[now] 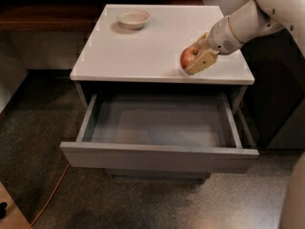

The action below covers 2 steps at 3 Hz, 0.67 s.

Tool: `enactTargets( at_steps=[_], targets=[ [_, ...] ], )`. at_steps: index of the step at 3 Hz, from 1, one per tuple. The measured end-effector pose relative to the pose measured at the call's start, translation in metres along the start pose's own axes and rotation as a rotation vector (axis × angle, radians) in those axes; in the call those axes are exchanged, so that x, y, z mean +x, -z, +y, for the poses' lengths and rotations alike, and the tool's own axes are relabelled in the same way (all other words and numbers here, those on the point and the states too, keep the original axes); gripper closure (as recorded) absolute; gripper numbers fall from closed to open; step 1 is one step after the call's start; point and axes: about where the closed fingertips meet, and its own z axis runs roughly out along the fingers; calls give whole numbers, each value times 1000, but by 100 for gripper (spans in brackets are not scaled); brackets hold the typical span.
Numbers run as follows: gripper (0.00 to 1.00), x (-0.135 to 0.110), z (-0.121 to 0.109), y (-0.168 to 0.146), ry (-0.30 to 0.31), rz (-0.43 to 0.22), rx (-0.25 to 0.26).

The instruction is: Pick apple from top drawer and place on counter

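Observation:
My gripper [194, 56] reaches in from the upper right and is shut on the red apple [188, 57]. It holds the apple just above the front right part of the glossy white counter [143, 46]. The tan fingers [202, 61] clasp the apple from both sides. The top drawer [157, 128] is pulled wide open below the counter's front edge. Its grey interior holds nothing that I can see.
A shallow beige bowl [133, 18] stands at the back left of the counter. A dark brown wooden ledge [47, 13] runs behind on the left. An orange cable [52, 190] lies on the speckled floor at the lower left. A dark cabinet [276, 94] stands to the right.

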Motion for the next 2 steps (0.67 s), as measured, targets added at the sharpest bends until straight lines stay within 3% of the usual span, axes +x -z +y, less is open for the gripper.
enactTargets(
  at_steps=[1,2],
  targets=[
    [89,-6,-18,-10,2,30,-14],
    [65,-7,-30,-28,-4,62,-47]
  ],
)
